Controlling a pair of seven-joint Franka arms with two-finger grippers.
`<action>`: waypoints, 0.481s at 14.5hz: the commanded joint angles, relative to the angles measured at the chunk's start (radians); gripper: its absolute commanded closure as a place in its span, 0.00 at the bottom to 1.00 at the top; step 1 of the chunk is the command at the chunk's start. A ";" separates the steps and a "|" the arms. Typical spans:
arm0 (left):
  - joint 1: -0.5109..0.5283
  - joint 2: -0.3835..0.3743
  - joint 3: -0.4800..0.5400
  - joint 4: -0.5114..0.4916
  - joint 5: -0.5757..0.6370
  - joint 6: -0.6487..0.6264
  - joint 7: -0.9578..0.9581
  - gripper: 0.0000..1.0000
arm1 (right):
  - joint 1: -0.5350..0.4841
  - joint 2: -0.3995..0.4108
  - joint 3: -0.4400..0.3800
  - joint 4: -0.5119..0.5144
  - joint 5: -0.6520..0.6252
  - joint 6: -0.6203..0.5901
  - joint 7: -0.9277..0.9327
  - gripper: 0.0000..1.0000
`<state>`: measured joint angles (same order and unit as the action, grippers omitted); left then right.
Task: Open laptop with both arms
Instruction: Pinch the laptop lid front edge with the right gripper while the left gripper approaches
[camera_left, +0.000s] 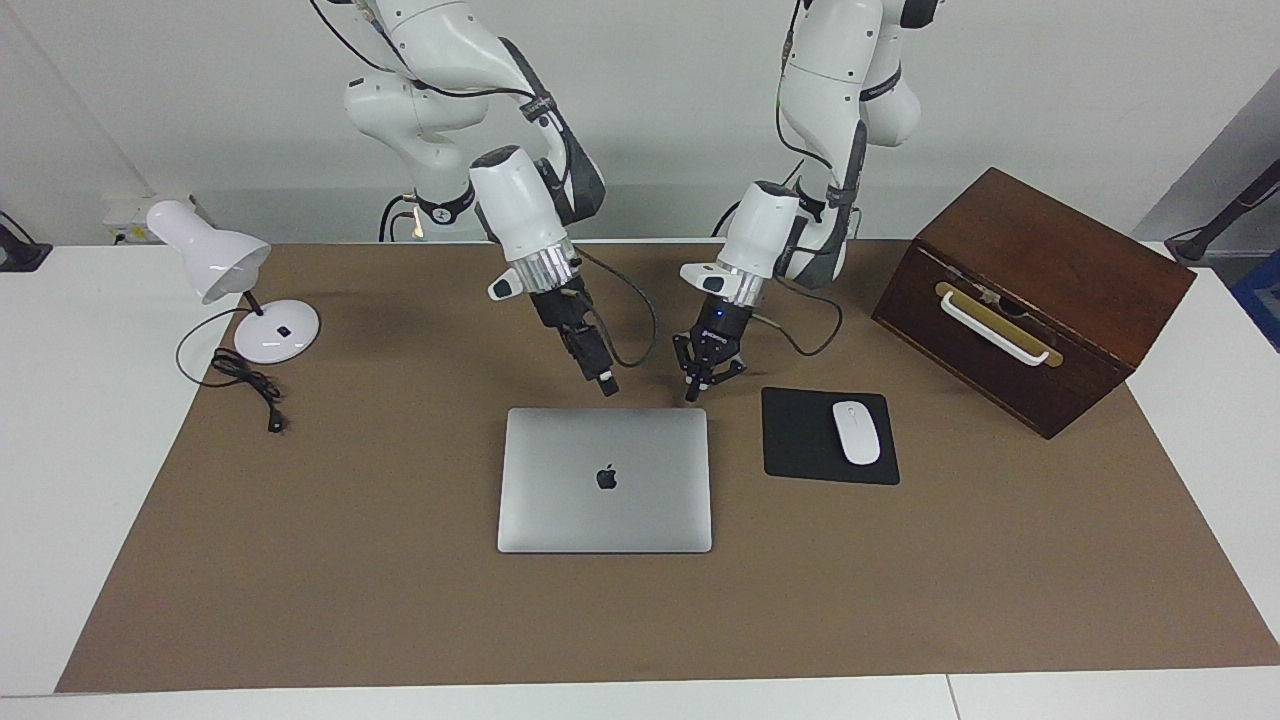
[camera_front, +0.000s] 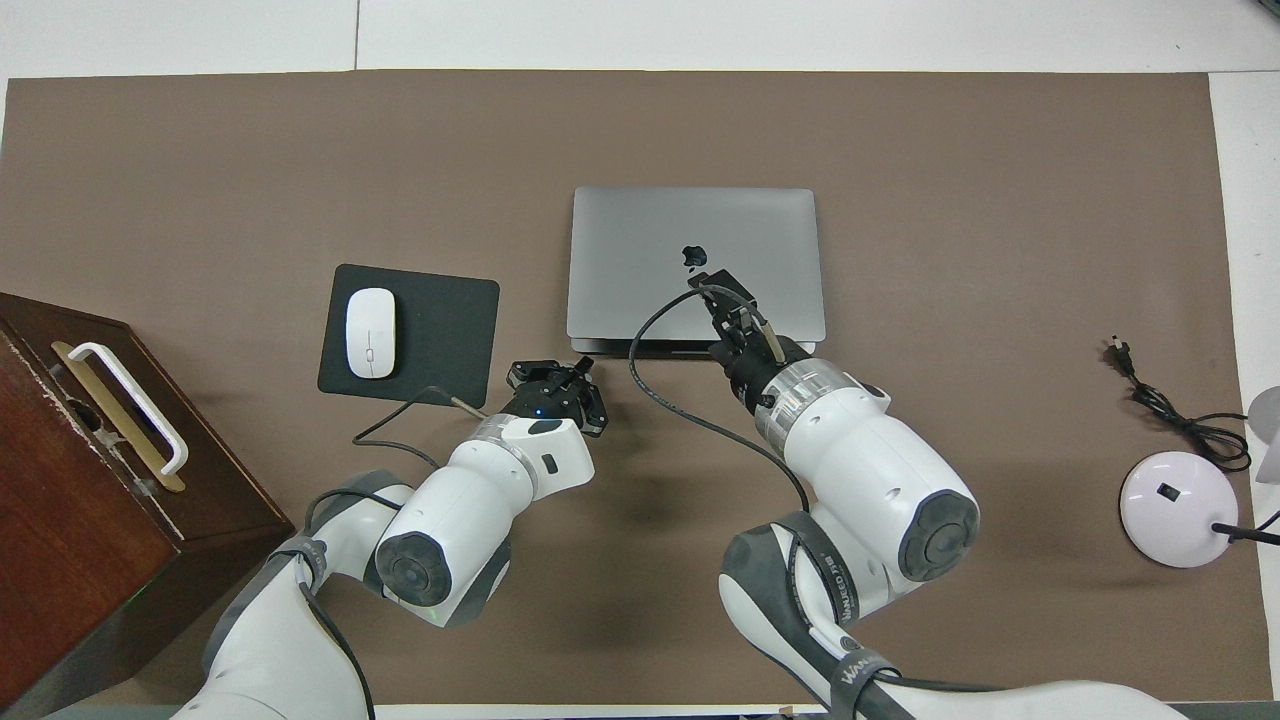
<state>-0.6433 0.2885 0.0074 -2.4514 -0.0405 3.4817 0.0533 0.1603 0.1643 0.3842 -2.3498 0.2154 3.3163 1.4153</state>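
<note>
The silver-grey laptop (camera_left: 605, 500) lies closed on the brown mat, apple logo up; it also shows in the overhead view (camera_front: 640, 250). My right gripper (camera_left: 606, 381) hangs tilted a little above the laptop's edge nearest the robots, about mid-width, with its fingers apart and holding nothing. In the overhead view the right gripper (camera_front: 712, 283) covers part of the lid beside the logo. My left gripper (camera_left: 708, 384) is open and empty, low over the mat just off the laptop's near corner toward the left arm's end. It shows in the overhead view (camera_front: 556, 383) too.
A black mouse pad (camera_left: 800, 440) with a white mouse (camera_left: 856, 432) lies beside the laptop toward the left arm's end. A brown wooden box (camera_left: 1040, 290) with a white handle stands past it. A white desk lamp (camera_left: 230, 280) and its cable are at the right arm's end.
</note>
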 joint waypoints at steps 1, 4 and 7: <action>0.020 0.032 0.003 0.040 -0.002 0.019 0.014 1.00 | -0.001 0.035 0.009 -0.008 0.025 0.058 -0.024 0.00; 0.030 0.037 0.003 0.045 -0.001 0.019 0.016 1.00 | 0.002 0.034 0.010 -0.019 0.025 0.069 -0.021 0.00; 0.031 0.050 0.003 0.057 -0.001 0.019 0.016 1.00 | 0.028 0.029 0.012 -0.020 0.027 0.069 0.014 0.00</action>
<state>-0.6216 0.3055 0.0147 -2.4217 -0.0405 3.4817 0.0533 0.1727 0.2055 0.3895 -2.3556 0.2154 3.3613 1.4203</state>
